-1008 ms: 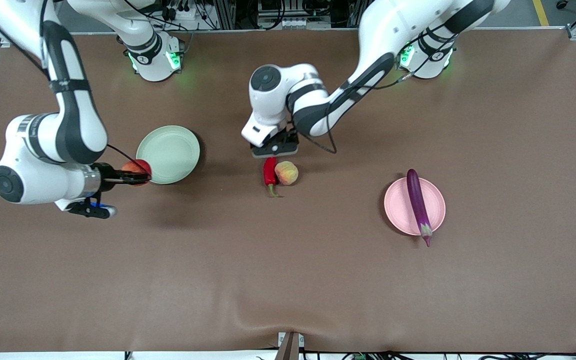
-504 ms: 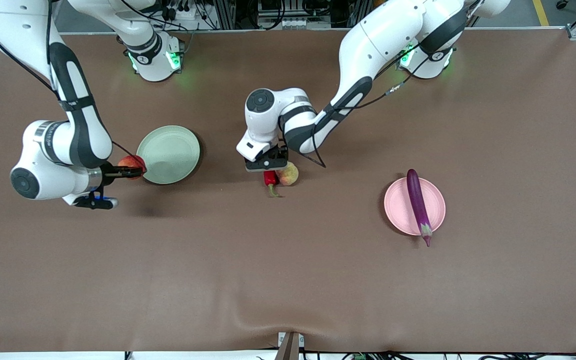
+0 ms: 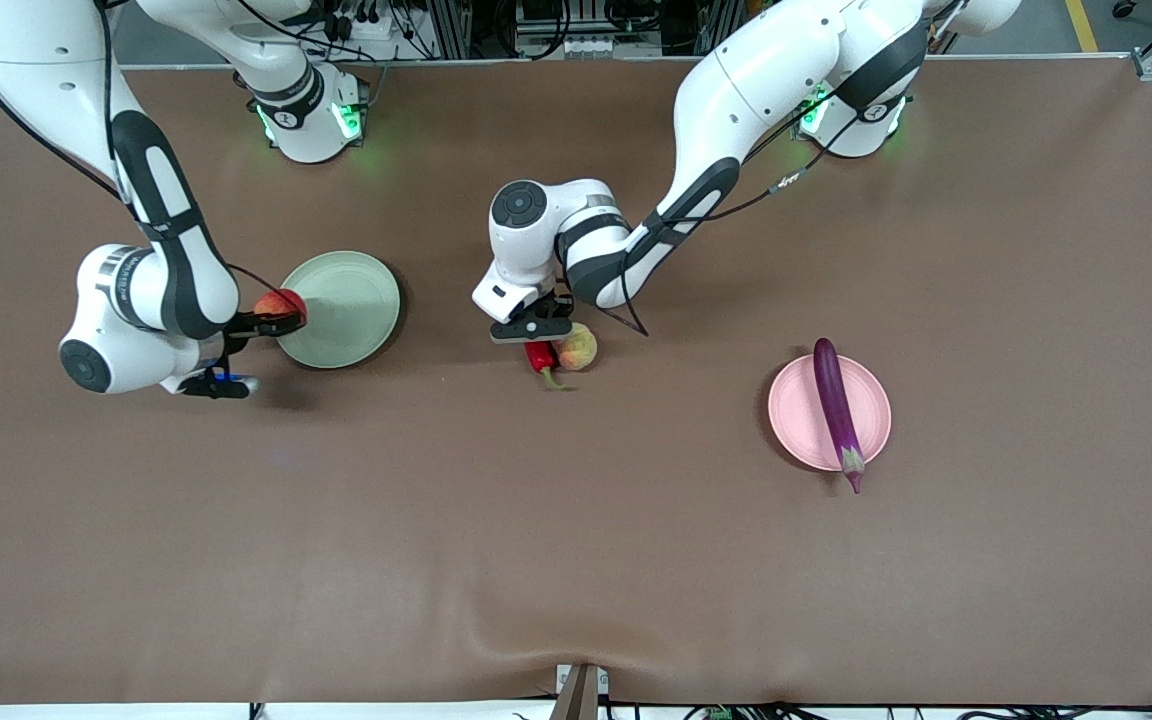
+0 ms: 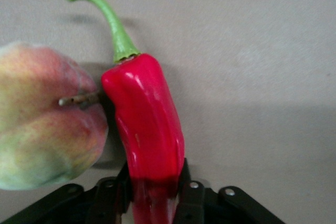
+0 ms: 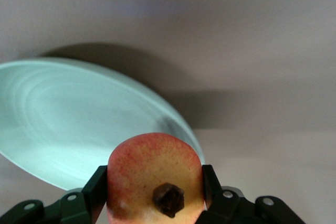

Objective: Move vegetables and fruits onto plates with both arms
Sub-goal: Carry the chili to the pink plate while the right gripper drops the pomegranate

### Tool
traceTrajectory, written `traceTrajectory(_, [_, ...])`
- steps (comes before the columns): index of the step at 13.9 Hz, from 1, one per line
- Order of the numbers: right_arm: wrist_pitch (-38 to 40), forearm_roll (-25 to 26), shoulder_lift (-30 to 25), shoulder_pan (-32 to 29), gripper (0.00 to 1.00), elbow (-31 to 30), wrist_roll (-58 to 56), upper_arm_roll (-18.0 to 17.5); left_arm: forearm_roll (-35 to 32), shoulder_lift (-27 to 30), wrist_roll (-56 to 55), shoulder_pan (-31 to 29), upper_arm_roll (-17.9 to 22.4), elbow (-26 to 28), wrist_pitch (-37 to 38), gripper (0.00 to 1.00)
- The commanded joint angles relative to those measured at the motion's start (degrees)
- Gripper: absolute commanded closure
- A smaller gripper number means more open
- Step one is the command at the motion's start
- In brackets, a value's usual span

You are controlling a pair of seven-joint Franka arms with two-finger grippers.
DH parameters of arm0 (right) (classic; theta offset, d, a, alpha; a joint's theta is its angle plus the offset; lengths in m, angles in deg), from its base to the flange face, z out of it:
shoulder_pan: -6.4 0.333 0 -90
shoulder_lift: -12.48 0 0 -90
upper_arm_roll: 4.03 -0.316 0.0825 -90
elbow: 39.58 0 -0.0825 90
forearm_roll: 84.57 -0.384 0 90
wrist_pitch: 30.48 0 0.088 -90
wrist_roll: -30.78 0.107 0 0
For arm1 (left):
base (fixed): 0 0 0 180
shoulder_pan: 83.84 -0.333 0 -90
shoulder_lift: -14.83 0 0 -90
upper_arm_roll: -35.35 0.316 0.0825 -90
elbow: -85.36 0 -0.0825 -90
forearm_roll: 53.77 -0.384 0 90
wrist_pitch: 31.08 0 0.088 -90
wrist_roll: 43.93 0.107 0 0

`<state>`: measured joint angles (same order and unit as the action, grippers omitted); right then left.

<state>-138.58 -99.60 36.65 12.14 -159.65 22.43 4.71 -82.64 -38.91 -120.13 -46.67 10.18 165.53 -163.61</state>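
Observation:
My left gripper (image 3: pixel 536 334) (image 4: pixel 155 184) is closing on the blunt end of the red chili pepper (image 3: pixel 542 359) (image 4: pixel 144 114), which lies at mid-table with its green stem pointing away from the jaws. The peach (image 3: pixel 577 348) (image 4: pixel 44 121) sits against the pepper. My right gripper (image 3: pixel 279 314) (image 5: pixel 155 184) is shut on the round red-orange fruit (image 3: pixel 280 300) (image 5: pixel 149 158) and holds it over the rim of the pale green plate (image 3: pixel 351 310) (image 5: pixel 63 119). The purple eggplant (image 3: pixel 835 400) lies across the pale pink plate (image 3: pixel 798 415).
The eggplant's stem end (image 3: pixel 853 478) overhangs the pink plate's rim on the side nearer the front camera. The brown table mat (image 3: pixel 576 560) spreads wide and bare there. Both arm bases (image 3: pixel 311 115) (image 3: pixel 851 115) stand along the table's back edge.
My left gripper came down over the chili pepper and began closing on it. My right arm carried the red-orange fruit toward the green plate, now over its rim.

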Motion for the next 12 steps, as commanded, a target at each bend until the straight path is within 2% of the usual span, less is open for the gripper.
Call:
traceTrajectory(1, [-0.1, -2.1, -0.3, 0.2, 0.62, -1.5, -1.0, -0.5, -0.8, 4.4, -0.9, -0.6, -0.9, -0.4, 5.7, 1.00])
traceTrajectory(2, [-0.1, -2.1, 0.2, 0.2, 0.43, -1.7, -1.8, -0.5, 0.5, 6.5, -0.8, -0.9, -1.1, -0.5, 9.5, 1.00])
traceTrajectory(3, [-0.2, -2.1, 0.4, 0.2, 0.14, -1.7, -3.0, -0.5, 2.7, 9.6, -0.5, -2.1, -1.3, -0.4, 11.7, 1.00])
traceTrajectory(4, [-0.1, -2.2, 0.4, 0.1, 0.00, -1.7, -3.1, -0.5, 4.4, 12.4, -0.2, -3.7, -1.3, -0.2, 13.6, 1.00])
traceTrajectory(7, [3.0, -2.1, -1.1, -0.2, 0.00, 0.3, -3.2, -0.4, 6.5, 17.2, 4.4, -12.7, -1.6, 0.6, 18.8, 1.00])
traceTrajectory(12, [16.1, -1.2, -2.5, -2.0, 0.00, 14.9, -2.7, 0.2, 8.9, 19.3, 22.4, -31.8, -3.0, 6.8, 20.7, 1.00])
